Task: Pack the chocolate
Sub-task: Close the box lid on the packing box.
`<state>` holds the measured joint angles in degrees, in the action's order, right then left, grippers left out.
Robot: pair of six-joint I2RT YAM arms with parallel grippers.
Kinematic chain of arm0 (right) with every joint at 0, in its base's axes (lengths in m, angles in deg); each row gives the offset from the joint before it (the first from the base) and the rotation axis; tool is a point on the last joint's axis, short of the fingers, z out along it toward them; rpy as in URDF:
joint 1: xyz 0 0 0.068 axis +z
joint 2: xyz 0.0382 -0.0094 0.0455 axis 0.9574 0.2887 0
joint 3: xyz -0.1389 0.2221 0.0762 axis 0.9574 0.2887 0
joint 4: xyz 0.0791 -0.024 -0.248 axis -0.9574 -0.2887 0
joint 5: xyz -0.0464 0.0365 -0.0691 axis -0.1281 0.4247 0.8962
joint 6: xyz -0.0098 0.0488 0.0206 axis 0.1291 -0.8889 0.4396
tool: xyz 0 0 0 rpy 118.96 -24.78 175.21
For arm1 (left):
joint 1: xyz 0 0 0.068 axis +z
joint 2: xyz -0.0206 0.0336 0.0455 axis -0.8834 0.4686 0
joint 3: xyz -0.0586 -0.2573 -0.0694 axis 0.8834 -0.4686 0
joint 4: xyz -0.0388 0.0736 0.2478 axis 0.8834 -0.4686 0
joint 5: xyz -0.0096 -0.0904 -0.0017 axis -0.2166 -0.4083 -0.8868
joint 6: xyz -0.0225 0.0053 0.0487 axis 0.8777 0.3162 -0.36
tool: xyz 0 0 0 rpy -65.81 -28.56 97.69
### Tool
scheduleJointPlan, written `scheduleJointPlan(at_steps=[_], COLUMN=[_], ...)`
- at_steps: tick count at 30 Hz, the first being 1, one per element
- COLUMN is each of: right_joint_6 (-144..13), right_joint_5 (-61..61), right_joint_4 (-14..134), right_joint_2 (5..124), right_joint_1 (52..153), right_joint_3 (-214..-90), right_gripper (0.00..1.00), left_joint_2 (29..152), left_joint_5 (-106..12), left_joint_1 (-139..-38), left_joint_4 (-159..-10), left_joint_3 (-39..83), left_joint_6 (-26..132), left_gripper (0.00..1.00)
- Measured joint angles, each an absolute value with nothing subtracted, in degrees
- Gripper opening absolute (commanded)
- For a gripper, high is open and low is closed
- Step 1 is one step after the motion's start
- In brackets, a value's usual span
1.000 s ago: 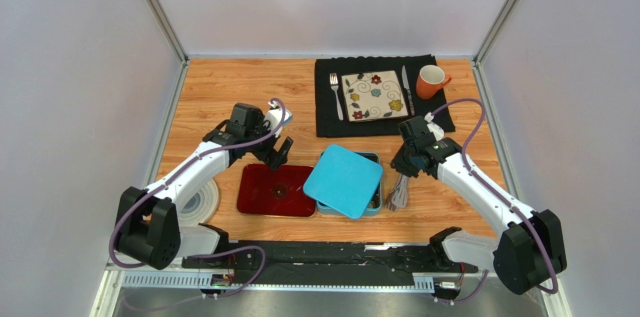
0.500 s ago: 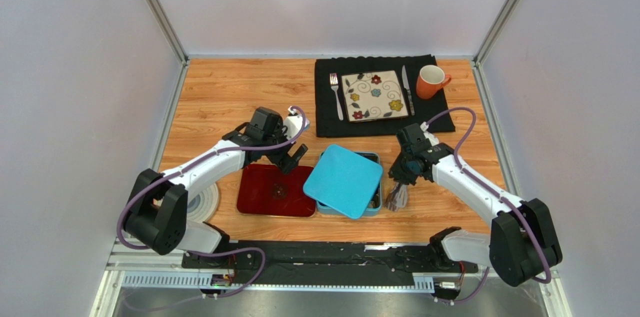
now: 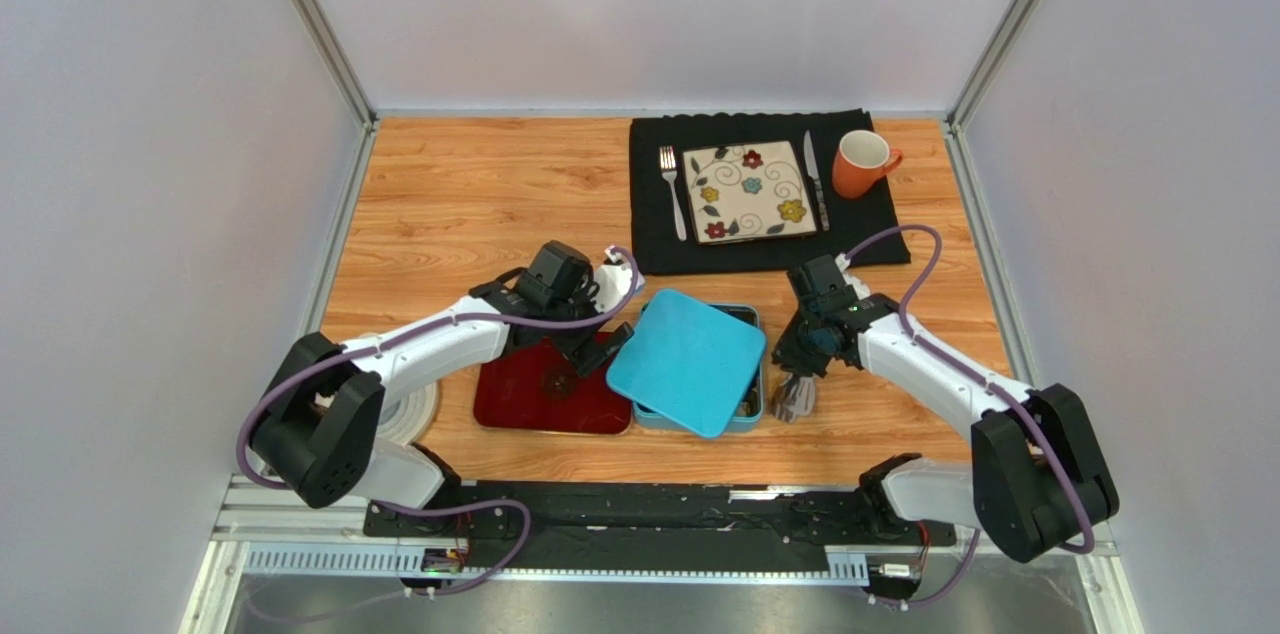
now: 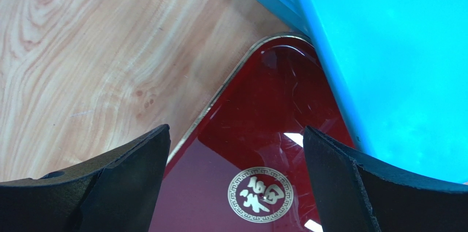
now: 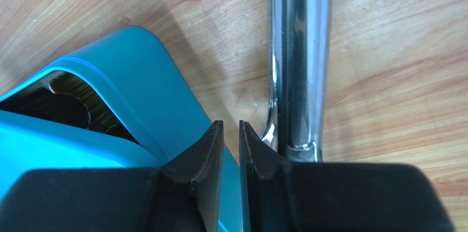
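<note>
Left fingers [image 4: 129, 180]: spread wide, nothing between them. They are poised over a corner of the red tray [image 4: 219, 97], just beside the blue lid [image 4: 384, 51].

Right fingers [image 5: 204, 160]: nearly together with a slit between, clamped on nothing. They sit at the right edge of the blue box [image 5: 145, 81], with metal tongs [image 5: 299, 51] lying alongside on the counter [image 5: 384, 106].

The tray looks bare. The chocolate [image 5: 68, 108] shows dark inside the box, under the lid, which lies skewed and not seated.

Judgement: filling is done or nearly so, and squaring and pressing the lid home is left.

Wooden table [image 3: 451, 199] bears black mat [image 3: 721, 255]; red tray [image 3: 519, 397]; blue box [image 5: 148, 89]; metal tongs [image 3: 793, 396].
</note>
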<state>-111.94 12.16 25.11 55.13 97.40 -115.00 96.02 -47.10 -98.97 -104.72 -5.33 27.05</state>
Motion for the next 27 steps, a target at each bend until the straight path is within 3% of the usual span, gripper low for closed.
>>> scheduleJointPlan(at_steps=[27], right_joint_6=[-111.91], right_joint_5=[11.24], right_joint_4=[27.88], right_joint_2=[59.47], right_joint_1=[98.43], right_joint_3=[-117.54], right_gripper=[0.19], left_joint_2=[94.49], left_joint_5=[-46.42], left_joint_1=[-103.42], left_joint_4=[-109.40], left_joint_3=[-5.97], left_joint_6=[27.57], left_gripper=[0.99])
